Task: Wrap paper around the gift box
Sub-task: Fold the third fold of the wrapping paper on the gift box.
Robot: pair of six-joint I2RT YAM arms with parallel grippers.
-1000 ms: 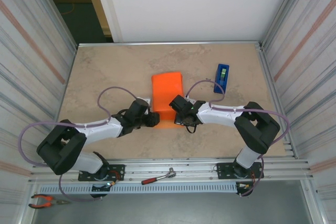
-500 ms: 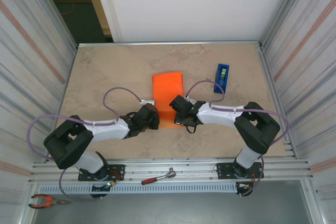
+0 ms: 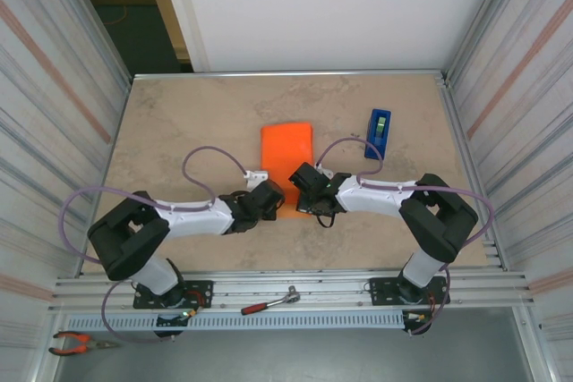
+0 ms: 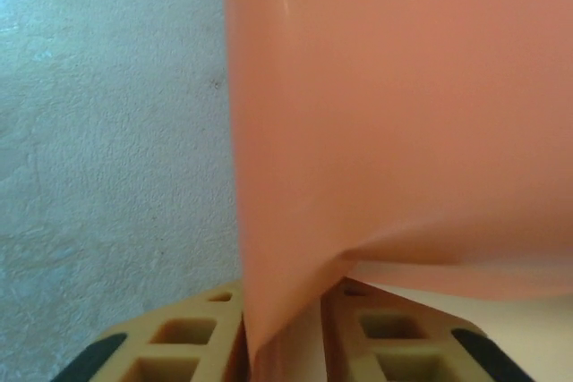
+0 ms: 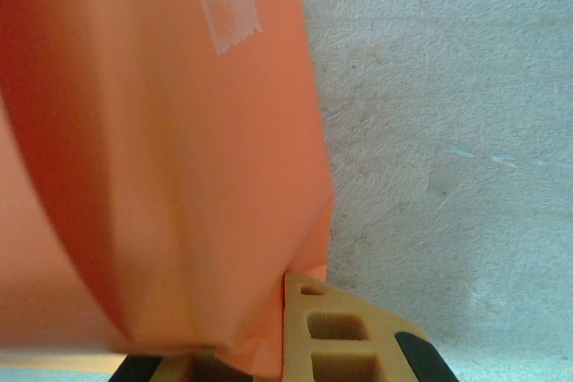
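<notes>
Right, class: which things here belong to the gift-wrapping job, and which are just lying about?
For the job: orange paper, tape strip on it, blue tape dispenser.
Lying about: red-handled wrench, orange-handled pliers, both near the arm bases.

On my left wrist feed the paper (image 4: 394, 131) is blurred and runs off the top and right edges. The frame bottoms cut off the fingers of the left gripper (image 4: 282, 351) and the right gripper (image 5: 251, 360), one finger of which is covered by the sheet, so I can't read either grip.
</notes>
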